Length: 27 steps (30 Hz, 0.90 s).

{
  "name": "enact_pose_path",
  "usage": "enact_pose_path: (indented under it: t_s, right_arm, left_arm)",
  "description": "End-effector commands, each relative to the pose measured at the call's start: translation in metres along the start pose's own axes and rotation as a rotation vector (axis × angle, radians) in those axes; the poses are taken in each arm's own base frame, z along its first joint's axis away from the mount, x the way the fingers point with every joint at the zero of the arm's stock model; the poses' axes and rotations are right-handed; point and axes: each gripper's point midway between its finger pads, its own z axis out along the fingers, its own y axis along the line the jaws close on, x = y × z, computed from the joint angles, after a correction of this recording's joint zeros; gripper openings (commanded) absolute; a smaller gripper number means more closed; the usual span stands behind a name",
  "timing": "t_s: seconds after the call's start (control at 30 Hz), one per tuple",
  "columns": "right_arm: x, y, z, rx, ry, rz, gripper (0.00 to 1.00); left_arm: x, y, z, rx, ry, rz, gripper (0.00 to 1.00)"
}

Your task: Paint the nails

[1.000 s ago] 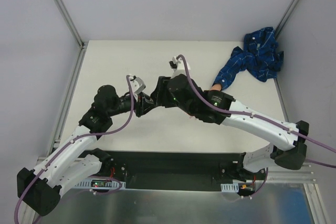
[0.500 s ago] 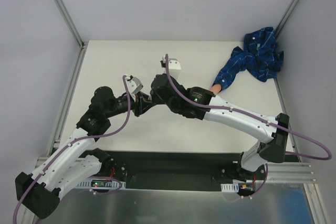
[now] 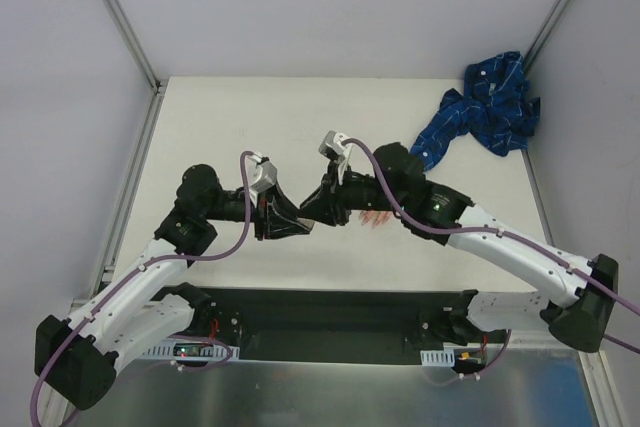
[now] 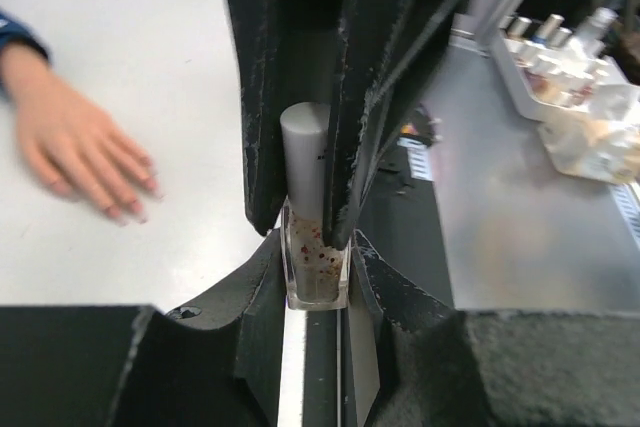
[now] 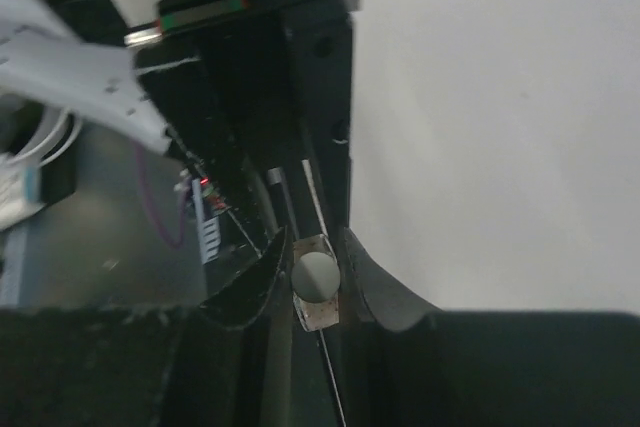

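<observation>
Two grippers meet on one small polish bottle (image 4: 316,269) above the near middle of the table (image 3: 250,117). The left gripper (image 4: 318,247) is closed on its clear, red-flecked glass body. The right gripper (image 5: 316,247) is pinched on its grey cap (image 4: 304,147), jaws nearly together around that narrow cylinder. The step in hand looks like unscrewing the cap to free the brush. To do it well, the left grip should stay firm and motionless while the right wrist turns about the cap's long axis, the two tools kept in line so the thread does not bind. Once loose, the cap should be drawn straight out along that axis so the brush clears the neck cleanly. The bottle's mouth should not tip downward, or polish may run out. The nails (image 4: 137,215) wait on one mannequin hand (image 4: 70,147), which lies palm down on the table well apart from the bottle and partly under the right arm in the top view. By count there are one bottle, one cap, one hand and one crumpled blue sleeve (image 3: 480,112) trailing to the far right corner. At least four fingers show a nail; the thumb cannot be made out.
</observation>
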Motion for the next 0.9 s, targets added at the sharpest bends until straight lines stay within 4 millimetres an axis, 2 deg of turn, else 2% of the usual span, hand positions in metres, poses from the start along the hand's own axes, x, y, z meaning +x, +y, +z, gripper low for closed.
enact_pose_path:
  t_s: [0.0, 0.03, 0.27, 0.3, 0.4, 0.43, 0.5, 0.57, 0.6, 0.63, 0.67, 0.7, 0.8, 0.87]
  right_arm:
    - [0.009, 0.042, -0.021, -0.579, 0.037, -0.185, 0.0]
    - [0.012, 0.04, -0.022, -0.585, 0.042, -0.176, 0.0]
    - [-0.004, 0.037, -0.019, -0.542, -0.018, -0.151, 0.0]
    - [-0.007, 0.034, -0.018, -0.508, -0.029, -0.142, 0.05]
    - [-0.025, 0.013, -0.019, -0.301, -0.076, -0.059, 0.34]
    - [-0.026, -0.003, -0.019, -0.175, -0.075, -0.014, 0.4]
    - [-0.034, -0.018, -0.025, -0.028, -0.091, 0.078, 0.55]
    - [-0.034, -0.035, -0.034, 0.149, -0.108, 0.153, 0.62]
    - [-0.032, -0.031, -0.034, 0.171, -0.114, 0.172, 0.65]
    - [-0.034, -0.04, -0.039, 0.256, -0.148, 0.215, 0.68]
    - [-0.035, -0.041, -0.04, 0.288, -0.161, 0.234, 0.71]
    - [-0.038, -0.032, -0.039, 0.286, -0.17, 0.242, 0.74]
    - [-0.041, -0.043, -0.035, 0.436, -0.191, 0.291, 0.75]
    - [-0.045, -0.038, -0.03, 0.464, -0.204, 0.313, 0.75]
  left_arm:
    - [-0.023, -0.066, -0.011, 0.331, -0.01, 0.179, 0.0]
    - [-0.021, -0.065, -0.011, 0.326, -0.006, 0.182, 0.0]
    - [-0.018, -0.053, -0.008, 0.261, 0.001, 0.174, 0.0]
    - [-0.02, -0.045, -0.006, 0.218, -0.008, 0.183, 0.0]
    - [-0.021, -0.03, -0.005, 0.118, -0.015, 0.19, 0.0]
    - [-0.025, -0.015, -0.004, 0.022, -0.032, 0.188, 0.0]
    - [-0.025, -0.001, -0.006, -0.07, -0.029, 0.175, 0.0]
    - [-0.028, 0.011, -0.008, -0.147, -0.035, 0.175, 0.0]
    - [-0.027, 0.015, -0.009, -0.168, -0.034, 0.172, 0.0]
    - [-0.029, 0.02, -0.01, -0.199, -0.04, 0.174, 0.0]
    - [-0.03, 0.024, -0.011, -0.225, -0.044, 0.172, 0.0]
    - [-0.029, 0.026, -0.012, -0.239, -0.045, 0.171, 0.0]
    - [-0.03, 0.037, -0.015, -0.306, -0.052, 0.167, 0.0]
    - [-0.03, 0.042, -0.016, -0.336, -0.053, 0.161, 0.0]
